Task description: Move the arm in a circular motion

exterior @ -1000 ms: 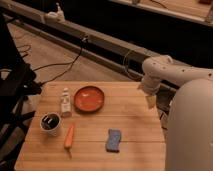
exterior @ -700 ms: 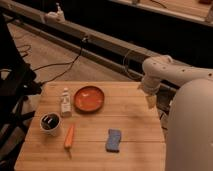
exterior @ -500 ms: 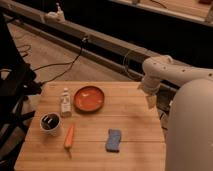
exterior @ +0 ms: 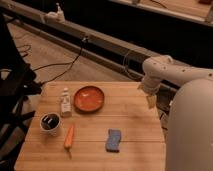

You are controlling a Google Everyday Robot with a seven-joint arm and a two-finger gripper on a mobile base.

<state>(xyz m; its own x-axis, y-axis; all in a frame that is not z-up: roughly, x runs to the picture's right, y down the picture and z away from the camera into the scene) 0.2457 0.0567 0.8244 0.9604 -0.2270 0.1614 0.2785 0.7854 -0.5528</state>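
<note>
The arm (exterior: 172, 75) is large, glossy and white, with thick rounded links and small dark holes. It comes in from the right, bends at an elbow over the table's far right corner, and points down. Its pale tip, the gripper (exterior: 150, 101), hangs just above the right edge of the wooden table (exterior: 130, 117). It holds nothing that I can see.
On the table are an orange-red plate (exterior: 89, 98), a small white bottle (exterior: 65, 102), a white cup with dark contents (exterior: 50, 123), a carrot (exterior: 69, 136) and a blue sponge (exterior: 113, 139). Cables lie on the floor at the left. A long rail runs behind the table.
</note>
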